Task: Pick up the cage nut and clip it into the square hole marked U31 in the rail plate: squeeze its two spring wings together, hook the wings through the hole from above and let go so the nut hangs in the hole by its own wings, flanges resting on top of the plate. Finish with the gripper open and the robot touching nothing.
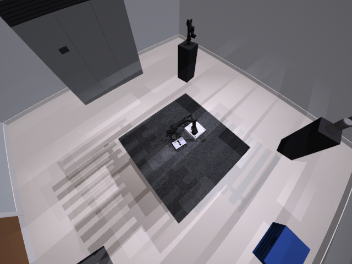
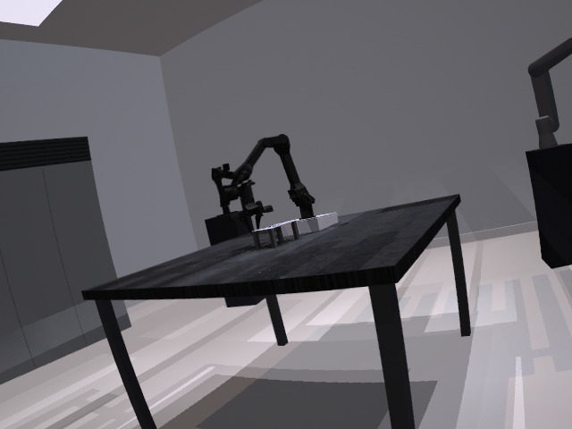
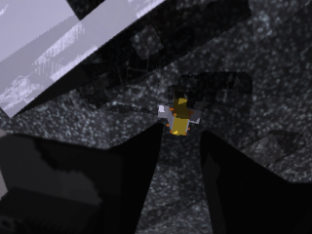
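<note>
The yellow cage nut with pale grey wings (image 3: 180, 125) sits on the speckled black tabletop (image 1: 185, 193) (image 2: 323, 258) (image 3: 283, 83), outside the white rail plate with dark square holes (image 1: 175, 145) (image 2: 264, 229) (image 3: 39, 54) and near its edge. In the top view, the plate stands nearer the tabletop's upper-left edge than its bottom corner. The black gripper (image 1: 174, 138) (image 2: 254, 225) (image 3: 181, 134) has its fingers partly apart, clamped on nothing, tips still short of the nut.

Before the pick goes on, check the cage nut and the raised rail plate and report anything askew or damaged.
Nothing stands out: the small yellow-and-silver cage nut lies ahead of the black end effector's tips, and the pale raised rail plate stands on its legs.
</note>
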`<state>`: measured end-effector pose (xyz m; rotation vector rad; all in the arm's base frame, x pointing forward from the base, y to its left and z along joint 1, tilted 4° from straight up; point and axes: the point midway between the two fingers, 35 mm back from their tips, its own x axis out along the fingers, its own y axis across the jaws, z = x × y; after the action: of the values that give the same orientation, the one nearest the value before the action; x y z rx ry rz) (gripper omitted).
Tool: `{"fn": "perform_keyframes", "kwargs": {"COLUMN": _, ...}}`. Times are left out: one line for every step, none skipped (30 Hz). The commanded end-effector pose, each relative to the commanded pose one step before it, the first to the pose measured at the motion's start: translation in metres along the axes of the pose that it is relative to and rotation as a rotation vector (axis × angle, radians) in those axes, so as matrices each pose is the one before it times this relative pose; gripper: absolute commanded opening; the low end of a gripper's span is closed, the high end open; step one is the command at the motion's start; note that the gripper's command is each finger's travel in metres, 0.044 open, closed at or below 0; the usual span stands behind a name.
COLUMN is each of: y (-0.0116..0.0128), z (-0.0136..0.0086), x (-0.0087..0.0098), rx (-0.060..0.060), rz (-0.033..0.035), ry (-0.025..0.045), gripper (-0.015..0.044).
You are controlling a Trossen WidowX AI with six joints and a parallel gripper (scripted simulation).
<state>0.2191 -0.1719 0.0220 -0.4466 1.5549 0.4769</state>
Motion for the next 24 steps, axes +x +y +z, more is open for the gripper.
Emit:
{"fn": "perform_keyframes", "kwargs": {"y": 0.00035, "z": -0.00108, "x": 0.00529, "rx": 0.0036, "rz": -0.00025, "ry": 0.00578, "gripper": 0.0120}}
{"fn": "perform_keyframes", "kwargs": {"y": -0.00003, "z": 0.00001, "x": 0.00118, "rx": 0.0000, "rz": 0.00000, "ry": 0.00000, "gripper": 0.0120}}
{"fn": "perform_keyframes", "kwargs": {"y": -0.00003, "z": 0.00001, "x": 0.00139, "rx": 0.0000, "rz": 0.00000, "ry": 0.00000, "gripper": 0.0120}}
{"fn": "perform_keyframes", "kwargs": {"y": -0.00002, "z": 0.00001, "x": 0.00155, "rx": 0.0000, "rz": 0.00001, "ry": 0.00001, "gripper": 0.0120}}
{"fn": "perform_keyframes", "kwargs": {"y": -0.00001, "z": 0.00000, "x": 0.00161, "rx": 0.0000, "rz": 0.00001, "ry": 0.00001, "gripper": 0.0120}}
{"fn": "perform_keyframes", "kwargs": {"y": 0.00000, "z": 0.00000, "x": 0.00162, "rx": 0.0000, "rz": 0.00001, "ry": 0.00001, "gripper": 0.0120}}
{"fn": "perform_keyframes", "kwargs": {"y": 0.00001, "z": 0.00000, "x": 0.00162, "rx": 0.0000, "rz": 0.00001, "ry": 0.00001, "gripper": 0.0120}}
{"fn": "perform_keyframes", "kwargs": {"y": 0.00002, "z": -0.00001, "x": 0.00162, "rx": 0.0000, "rz": 0.00001, "ry": 0.00001, "gripper": 0.0120}}
{"fn": "perform_keyframes", "kwargs": {"y": 0.00003, "z": -0.00001, "x": 0.00161, "rx": 0.0000, "rz": 0.00001, "ry": 0.00001, "gripper": 0.0120}}
{"fn": "perform_keyframes", "kwargs": {"y": 0.00004, "z": -0.00001, "x": 0.00161, "rx": 0.0000, "rz": 0.00001, "ry": 0.00001, "gripper": 0.0120}}
{"fn": "perform_keyframes", "kwargs": {"y": 0.00005, "z": -0.00002, "x": 0.00161, "rx": 0.0000, "rz": 0.00001, "ry": 0.00001, "gripper": 0.0120}}
{"fn": "perform_keyframes", "kwargs": {"y": 0.00006, "z": -0.00002, "x": 0.00161, "rx": 0.0000, "rz": 0.00001, "ry": 0.00001, "gripper": 0.0120}}
{"fn": "perform_keyframes", "kwargs": {"y": 0.00005, "z": -0.00002, "x": 0.00128, "rx": 0.0000, "rz": 0.00001, "ry": 0.00001, "gripper": 0.0120}}
{"fn": "perform_keyframes", "kwargs": {"y": 0.00004, "z": -0.00001, "x": 0.00078, "rx": 0.0000, "rz": 0.00001, "ry": 0.00000, "gripper": 0.0120}}
{"fn": "perform_keyframes", "kwargs": {"y": 0.00001, "z": 0.00000, "x": 0.00026, "rx": 0.0000, "rz": 0.00000, "ry": 0.00000, "gripper": 0.0120}}
{"fn": "perform_keyframes", "kwargs": {"y": 0.00000, "z": 0.00000, "x": 0.00000, "rx": 0.0000, "rz": 0.00000, "ry": 0.00000, "gripper": 0.0120}}
{"fn": "perform_keyframes", "kwargs": {"y": 0.00000, "z": 0.00000, "x": 0.00000, "rx": 0.0000, "rz": 0.00000, "ry": 0.00000, "gripper": 0.0120}}
{"fn": "perform_keyframes", "kwargs": {"y": 0.00000, "z": 0.00000, "x": 0.00000, "rx": 0.0000, "rz": 0.00000, "ry": 0.00000, "gripper": 0.0120}}
{"fn": "perform_keyframes", "kwargs": {"y": 0.00000, "z": 0.00000, "x": 0.00000, "rx": 0.0000, "rz": 0.00000, "ry": 0.00000, "gripper": 0.0120}}
{"fn": "perform_keyframes", "kwargs": {"y": 0.00000, "z": 0.00000, "x": 0.00000, "rx": 0.0000, "rz": 0.00000, "ry": 0.00000, "gripper": 0.0120}}
{"fn": "perform_keyframes", "kwargs": {"y": 0.00000, "z": 0.00000, "x": 0.00000, "rx": 0.0000, "rz": 0.00000, "ry": 0.00000, "gripper": 0.0120}}
{"fn": "perform_keyframes", "kwargs": {"y": 0.00000, "z": 0.00000, "x": 0.00000, "rx": 0.0000, "rz": 0.00000, "ry": 0.00000, "gripper": 0.0120}}
{"fn": "perform_keyframes", "kwargs": {"y": 0.00000, "z": 0.00000, "x": 0.00017, "rx": 0.0000, "rz": 0.00000, "ry": 0.00000, "gripper": 0.0120}}
{"fn": "perform_keyframes", "kwargs": {"y": 0.00000, "z": 0.00000, "x": 0.00028, "rx": 0.0000, "rz": 0.00000, "ry": 0.00000, "gripper": 0.0120}}
